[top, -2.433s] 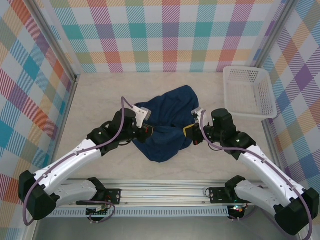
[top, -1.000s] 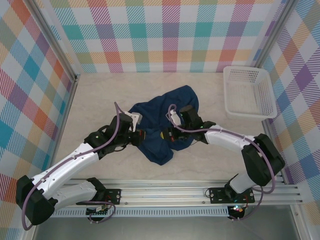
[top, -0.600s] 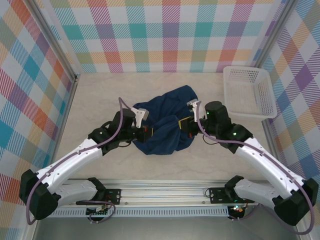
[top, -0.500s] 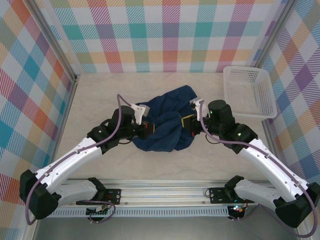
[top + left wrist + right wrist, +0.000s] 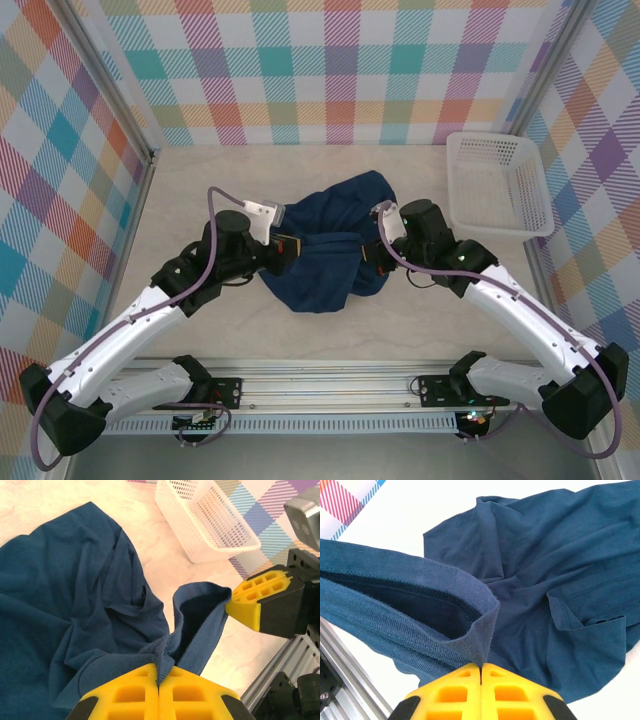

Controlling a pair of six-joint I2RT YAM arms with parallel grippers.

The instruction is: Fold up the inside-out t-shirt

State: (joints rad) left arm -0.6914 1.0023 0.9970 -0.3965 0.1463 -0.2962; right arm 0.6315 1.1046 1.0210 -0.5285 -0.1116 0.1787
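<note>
The left gripper (image 5: 159, 672) was clenched on a bunched edge of the shirt (image 5: 335, 240), its yellow fingers pressed together with navy cloth pinched between them. The right gripper (image 5: 481, 669) was likewise clamped on a stitched, ribbed edge, which curled up and away from its tips. From above, the two grippers faced each other across the near half of the shirt, the left one at its left side and the right one at its right side, with a band of cloth running between them. The rest of the shirt lay crumpled near the middle of the table (image 5: 200, 180), spreading far and right. A white basket (image 5: 500, 185) sat at the far right, apart from the shirt. Bare table lay open to the left, beyond the shirt, and near toward the rail (image 5: 330, 385); plaid walls (image 5: 330, 70) closed the left, far and right sides.
</note>
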